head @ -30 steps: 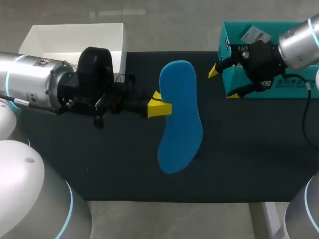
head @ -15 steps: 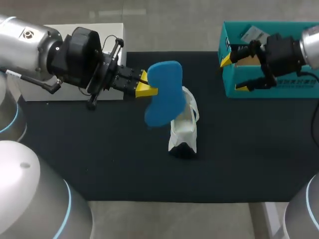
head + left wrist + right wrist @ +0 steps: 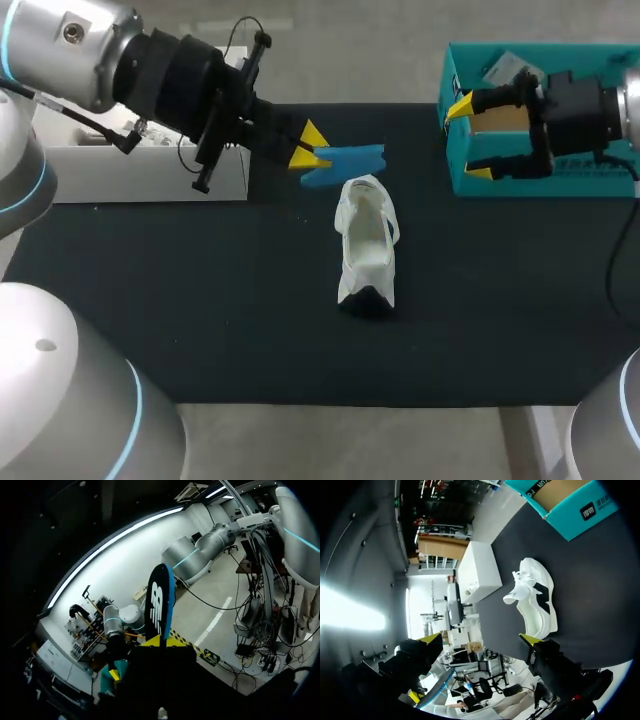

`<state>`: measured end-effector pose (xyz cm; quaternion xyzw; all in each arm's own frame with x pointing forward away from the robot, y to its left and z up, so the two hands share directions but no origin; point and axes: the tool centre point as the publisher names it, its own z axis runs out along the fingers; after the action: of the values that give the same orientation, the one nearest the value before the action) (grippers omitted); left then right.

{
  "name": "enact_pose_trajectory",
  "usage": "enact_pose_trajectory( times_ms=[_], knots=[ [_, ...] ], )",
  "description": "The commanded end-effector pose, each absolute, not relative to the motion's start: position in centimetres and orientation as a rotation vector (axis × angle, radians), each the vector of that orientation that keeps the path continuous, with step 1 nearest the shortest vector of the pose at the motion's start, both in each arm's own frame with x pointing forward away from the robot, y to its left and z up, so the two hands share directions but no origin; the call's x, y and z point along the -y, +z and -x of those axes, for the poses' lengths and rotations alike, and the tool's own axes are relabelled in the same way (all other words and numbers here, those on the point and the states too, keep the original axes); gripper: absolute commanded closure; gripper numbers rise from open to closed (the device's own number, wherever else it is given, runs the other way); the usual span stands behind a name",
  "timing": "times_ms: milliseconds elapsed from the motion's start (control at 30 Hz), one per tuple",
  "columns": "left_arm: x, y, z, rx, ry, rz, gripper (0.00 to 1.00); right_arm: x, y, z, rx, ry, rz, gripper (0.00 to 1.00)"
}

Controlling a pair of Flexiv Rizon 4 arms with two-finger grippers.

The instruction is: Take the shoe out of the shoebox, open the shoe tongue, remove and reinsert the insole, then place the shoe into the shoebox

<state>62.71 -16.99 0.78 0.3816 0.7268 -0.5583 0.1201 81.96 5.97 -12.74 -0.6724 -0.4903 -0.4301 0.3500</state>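
**On the dark mat, shoe waiting while my left hand is holding its insole**

At the middle of the black table [image 3: 200, 300] the white shoe [image 3: 366, 245] is standing on its sole, its opening facing up and its dark end pointing toward my side. From my right wrist it [image 3: 532, 602] is showing its flank, well ahead of the fingers. Just past the shoe's far end the blue insole [image 3: 345, 165] is hanging in the air; whether it is touching the shoe I cannot tell. My left gripper [image 3: 312, 150] is pinching the insole by one long edge, both yellow tips pressing on it. In my left wrist view the insole [image 3: 160, 605] is rising edge-on out of that gripper [image 3: 162, 641].

My right gripper [image 3: 468, 138] is hanging with its fingers spread wide and nothing between them [image 3: 481, 640], at the near corner of the teal shoebox [image 3: 520, 180]. A white box [image 3: 150, 170] is sitting at the table's far left, under my left arm.
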Motion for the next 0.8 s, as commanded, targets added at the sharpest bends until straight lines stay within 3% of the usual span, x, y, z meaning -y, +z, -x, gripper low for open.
enact_pose_trajectory(
  times_ms=[33, 267, 767, 800],
  knots=[
    [16.7, -2.2, -64.6, -1.642, -1.478, -1.429, 1.00, -5.9, -11.8, -81.4, 1.254, -1.152, 1.686, 0.00],
    [17.8, -3.9, -67.2, -1.334, -1.324, -1.516, 1.00, -7.0, -10.1, -81.2, 1.253, -1.186, 1.603, 0.00],
    [20.9, -6.2, -71.7, -1.300, -1.080, -1.580, 1.00, -9.0, -8.3, -81.3, 1.202, -1.283, 1.552, 0.00],
    [21.1, -6.4, -72.0, -1.299, -1.078, -1.583, 1.00, -9.2, -8.3, -81.3, 1.202, -1.284, 1.546, 0.04]
  ],
)
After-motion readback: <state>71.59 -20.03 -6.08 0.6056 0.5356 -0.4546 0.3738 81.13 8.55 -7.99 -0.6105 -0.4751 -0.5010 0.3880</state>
